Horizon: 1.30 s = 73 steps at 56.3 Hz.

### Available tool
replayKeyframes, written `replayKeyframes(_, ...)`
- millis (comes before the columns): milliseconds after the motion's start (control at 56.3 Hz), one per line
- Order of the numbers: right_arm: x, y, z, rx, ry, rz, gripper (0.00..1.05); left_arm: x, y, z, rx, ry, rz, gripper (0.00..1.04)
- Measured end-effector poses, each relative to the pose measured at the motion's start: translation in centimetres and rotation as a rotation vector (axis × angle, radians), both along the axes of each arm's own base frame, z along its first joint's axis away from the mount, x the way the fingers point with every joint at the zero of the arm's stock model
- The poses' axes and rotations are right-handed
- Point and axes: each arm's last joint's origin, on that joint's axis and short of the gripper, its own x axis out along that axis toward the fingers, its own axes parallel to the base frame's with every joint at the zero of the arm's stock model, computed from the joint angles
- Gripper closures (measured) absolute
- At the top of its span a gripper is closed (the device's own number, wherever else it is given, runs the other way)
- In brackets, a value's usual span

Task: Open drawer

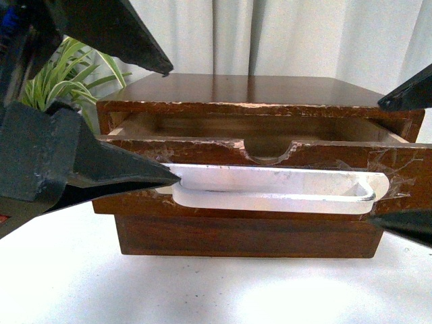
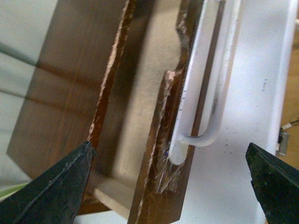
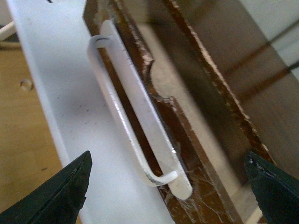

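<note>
Facing drawer squarely from six o'clock, close; looking in from nine and three o'clock at wrists, all sharing handle.

Pale curtain behind; leafy plant left; white table; perhaps wooden floor.

The white worktop carries a dark wooden chest, which stands flat on its base. White surface spreads in front of the chest. A green plant shows behind the chest's left corner. Its foot is hidden, so whether it stands on the worktop cannot be told.
</note>
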Motion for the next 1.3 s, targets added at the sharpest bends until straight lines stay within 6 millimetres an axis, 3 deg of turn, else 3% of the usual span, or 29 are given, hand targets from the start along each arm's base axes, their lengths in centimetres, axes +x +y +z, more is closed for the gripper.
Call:
replayKeyframes(195,-1.2,-1.5,-0.5,0.14,-0.05,-0.121,0.09,-1.2,2.3,-0.8,-0.131,-0.095,0.105,0.06)
replayKeyframes(408,-3.5,-3.9,-1.9,0.279,-0.099,-0.275,0.09,-3.6,5.4,-3.1,-0.281,-0.195,0.398,0.06)
replayKeyframes(781,-8.1,-6.6,-4.9,0.452,-0.123,-0.442,0.09,-6.8,9.3,-6.1,-0.695,-0.146,0.773,0.06)
replayKeyframes(906,-9.4,-7.3,-5.9,0.508,-0.123,-0.496,0.09,-8.8,10.5,-7.2,-0.849,-0.116,0.894,0.06)
replayKeyframes(1296,-11.7,-8.2,-8.3,0.614,-0.104,-0.569,0.09,-13.1,10.6,-9.5,-0.971,-0.066,1.069,0.06)
